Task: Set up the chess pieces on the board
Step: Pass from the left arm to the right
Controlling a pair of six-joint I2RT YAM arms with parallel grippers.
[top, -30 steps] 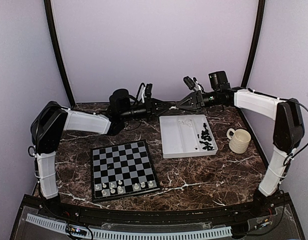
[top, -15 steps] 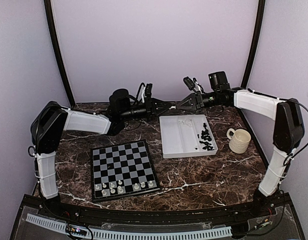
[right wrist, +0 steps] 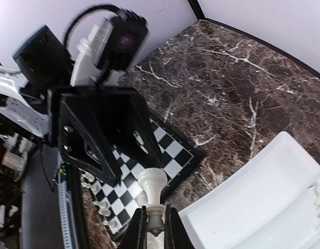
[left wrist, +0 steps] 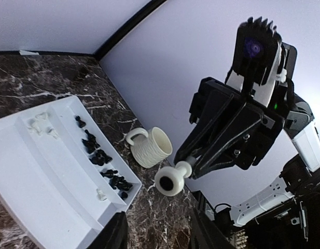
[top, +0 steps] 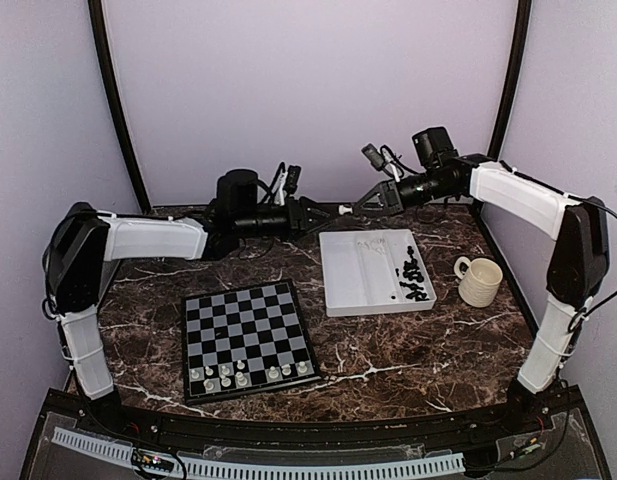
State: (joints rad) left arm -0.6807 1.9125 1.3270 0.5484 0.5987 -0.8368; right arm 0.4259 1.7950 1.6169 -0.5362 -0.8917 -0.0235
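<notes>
- You have the board [top: 244,322] lying flat on your left side: square, chequered black and light grey, thin black rim, turned slightly.
- About ten white chess pieces [top: 241,375] stand upright, bunched in the board's two nearest rows.
- One white piece [right wrist: 152,185], round-headed like a pawn, is pinched by its head in your right gripper [right wrist: 152,224], off the table.
- The black chess pieces [top: 413,272] lie heaped in the right compartment of the white tray [top: 378,309].
- A few more white pieces [top: 366,243] lie at the far end of its middle compartment.

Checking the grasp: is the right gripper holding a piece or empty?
Holding: the right gripper pinches a white chess piece between its fingertips.
</notes>
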